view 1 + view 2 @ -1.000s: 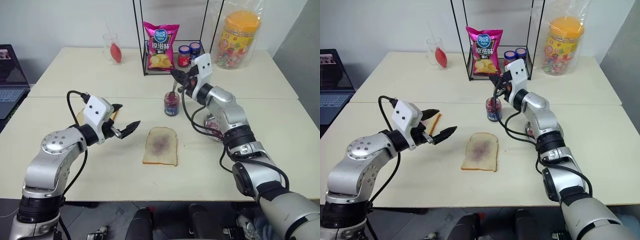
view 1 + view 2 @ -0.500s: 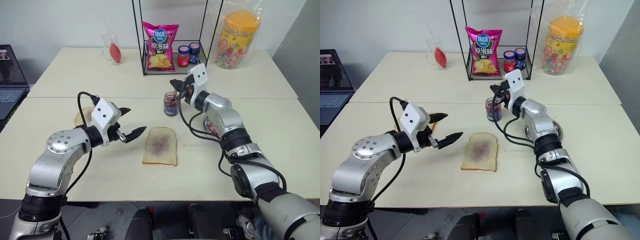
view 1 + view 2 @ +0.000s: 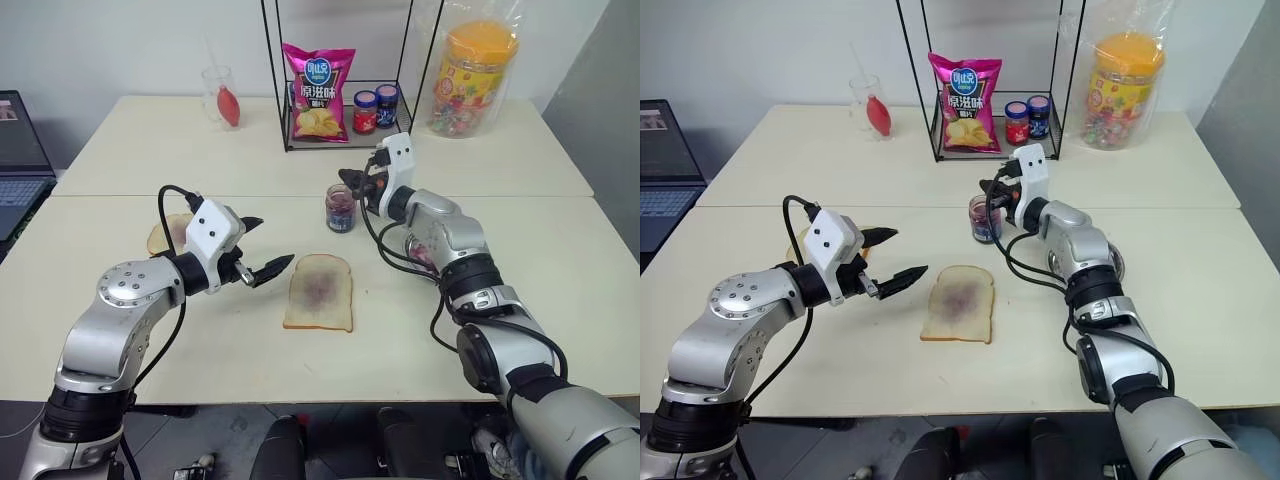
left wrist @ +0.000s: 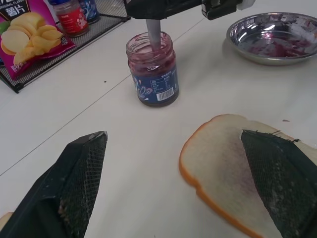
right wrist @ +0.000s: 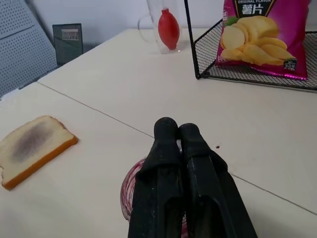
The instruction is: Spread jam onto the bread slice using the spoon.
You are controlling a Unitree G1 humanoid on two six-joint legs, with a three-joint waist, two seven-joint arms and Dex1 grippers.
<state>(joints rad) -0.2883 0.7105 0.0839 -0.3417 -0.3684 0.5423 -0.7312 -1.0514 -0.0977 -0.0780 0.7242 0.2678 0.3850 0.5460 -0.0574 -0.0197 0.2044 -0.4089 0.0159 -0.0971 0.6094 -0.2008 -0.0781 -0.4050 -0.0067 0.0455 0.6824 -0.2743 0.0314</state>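
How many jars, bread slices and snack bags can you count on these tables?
Jars: 4, the open jam jar, two small lidded jars in the rack, one big candy jar.
Bread slices: 2.
Chip bags: 1.
Total: 7.

The spoon stands in the jam jar, held by the right hand, near the bread slice.

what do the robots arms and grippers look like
Both arms are silver-grey metal segments with rounded joint housings and black bands, with black cables looping outside them. Each wrist carries a white boxy block. The left gripper and the right gripper each have two black tapered fingers; the left fingers' inner faces have a fine mesh texture.
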